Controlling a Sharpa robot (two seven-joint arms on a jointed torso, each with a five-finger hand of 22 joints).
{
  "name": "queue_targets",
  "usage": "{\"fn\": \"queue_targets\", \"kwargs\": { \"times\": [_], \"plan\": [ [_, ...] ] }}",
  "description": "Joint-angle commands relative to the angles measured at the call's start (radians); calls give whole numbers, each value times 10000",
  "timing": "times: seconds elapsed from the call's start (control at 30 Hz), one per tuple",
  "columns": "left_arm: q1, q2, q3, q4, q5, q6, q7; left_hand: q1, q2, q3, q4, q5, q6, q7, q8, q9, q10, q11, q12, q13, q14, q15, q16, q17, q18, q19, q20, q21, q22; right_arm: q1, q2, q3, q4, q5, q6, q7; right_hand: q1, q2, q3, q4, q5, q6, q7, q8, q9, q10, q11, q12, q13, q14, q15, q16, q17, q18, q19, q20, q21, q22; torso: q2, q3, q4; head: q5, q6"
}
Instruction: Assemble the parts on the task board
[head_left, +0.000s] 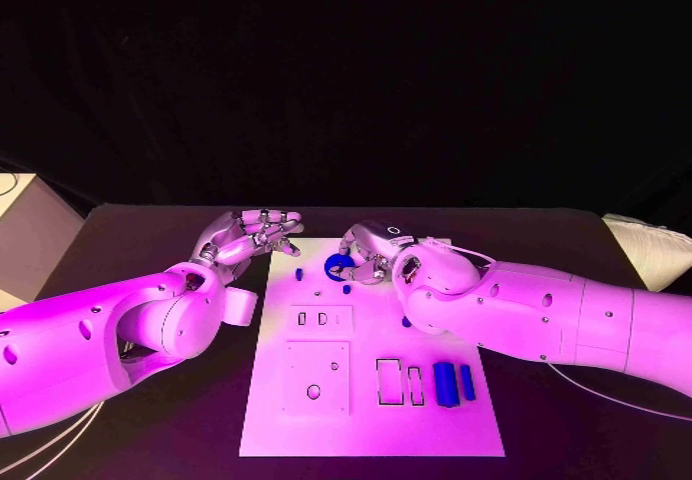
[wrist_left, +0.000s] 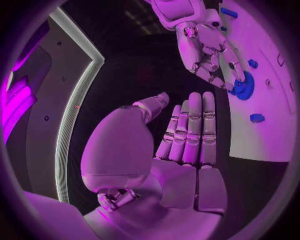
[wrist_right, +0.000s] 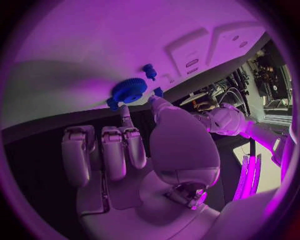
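The white task board (head_left: 375, 400) lies in the middle of the table. A blue gear (head_left: 339, 265) sits at its far edge. My right hand (head_left: 372, 248) pinches this gear (wrist_right: 129, 90) between thumb and a fingertip, the other fingers curled beside it. My left hand (head_left: 257, 235) hovers off the board's far left corner, fingers straight and together, holding nothing. The left wrist view shows that hand (wrist_left: 181, 145) facing the right hand (wrist_left: 206, 45) on the gear (wrist_left: 242, 86). A small blue peg (head_left: 299, 271) stands near the gear. Two blue bars (head_left: 454, 383) lie on the near right.
Other small blue pieces (head_left: 348, 291) (head_left: 407, 322) lie mid-board. Slotted square plates (head_left: 317, 372) and rectangular cut-outs (head_left: 391, 381) occupy the board's nearer half. A pale box (head_left: 29, 225) stands off the table's left edge. Black table surface (head_left: 577, 240) surrounds the board.
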Motion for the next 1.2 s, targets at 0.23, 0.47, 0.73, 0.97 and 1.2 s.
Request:
{"fn": "queue_targets", "kwargs": {
  "times": [0.23, 0.47, 0.73, 0.97, 1.2],
  "plan": [
    [10, 3, 8, 8, 21, 141, 51, 4, 96, 64, -3, 28, -15, 28, 51, 12, -52, 0, 2, -1, -6, 11, 43, -29, 110, -68, -4, 56, 33, -7, -317, -6, 201, 91, -43, 150, -83, 7, 275, -54, 280, 187, -54, 43, 22, 879, 11, 55, 2472, 1054, 4, 30, 2523, -155, 753, 25, -2, 2155, -7, 12, -2, 47, 5],
    [9, -15, 7, -89, 23, 153, 68, 4, 97, 67, -4, 28, -15, 28, 51, 13, -54, 0, 2, -1, -7, 11, 44, -31, 110, -71, -4, 60, 37, 38, -1409, 57, 1232, 732, -1782, 819, 344, -307, 527, -95, 64, 135, -39, -7, -1, 897, 14, 70, 2488, 1050, -5, 24, 2505, -154, 751, 2, -13, 2152, -79, 47, -65, 32, 68],
    [5, 69, 5, -288, 49, 212, 91, 4, 97, 67, -4, 28, -15, 28, 51, 13, -54, 0, 2, -1, -7, 11, 44, -31, 110, -71, -4, 60, 37, 372, -3071, 143, 2310, 3257, -1377, 2638, 1223, -464, 745, -289, -475, 42, 21, -88, -31, 713, 64, -122, 2321, 991, 34, -52, 2272, -4, 448, 36, -546, 1658, -230, 132, -182, -35, 159],
    [-1, 176, 3, -423, 115, 461, 133, 2, 100, 76, -10, 28, -14, 28, 52, 14, -52, 0, 3, -1, -12, 12, 47, -41, 109, -84, -3, 73, 48, 479, -4165, 147, 2117, 4582, -324, 3962, 1950, -686, 925, -684, -517, -100, 91, -180, -66, 479, 122, -361, 2121, 961, 82, -95, 2166, 80, 262, 78, -885, 1371, -326, 205, -276, -151, 292],
    [-10, 232, 0, -523, 143, 587, 141, 2, 105, 82, -12, 28, -12, 30, 54, 15, -49, 0, 5, -1, -16, 12, 48, -46, 109, -90, -3, 79, 53, 308, -4660, 110, 1397, 4629, 179, 4434, 2251, -832, 926, -874, -415, -187, 125, -233, -84, 356, 152, -483, 2021, 975, 108, -78, 2224, 104, 206, 103, -993, 1290, -380, 279, -357, -239, 242]
  ]
}}
